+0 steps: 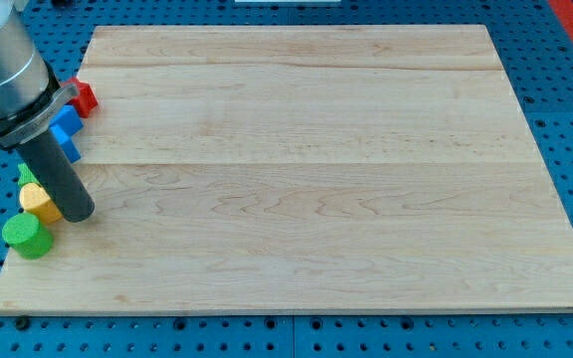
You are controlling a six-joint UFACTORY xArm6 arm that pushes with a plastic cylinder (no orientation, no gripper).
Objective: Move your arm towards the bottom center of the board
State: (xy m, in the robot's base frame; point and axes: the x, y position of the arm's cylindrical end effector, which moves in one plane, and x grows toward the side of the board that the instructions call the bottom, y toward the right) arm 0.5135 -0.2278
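1. At the view's far left edge of the pale wooden board [296, 169], a cluster of small blocks lies bunched: a green cylinder [26, 237] lowest, a yellow heart-shaped block [38, 202] just above it, a sliver of another green block [25, 175], two blue blocks [66, 127] and a red block [85, 96] at the top. They sit out of the open board, so they do not obstruct a sweep.
2. The dark rod's lower end, "my tip" [78, 215], rests beside the yellow block, seemingly touching it; it has no jaws, so it grasps nothing.
3. Rightward, the target, the board's bottom centre [296, 293], lies well apart from the tip.
4. Judged from this, the move is barely begun; a path toward the view's lower right should avoid dragging the blocks.
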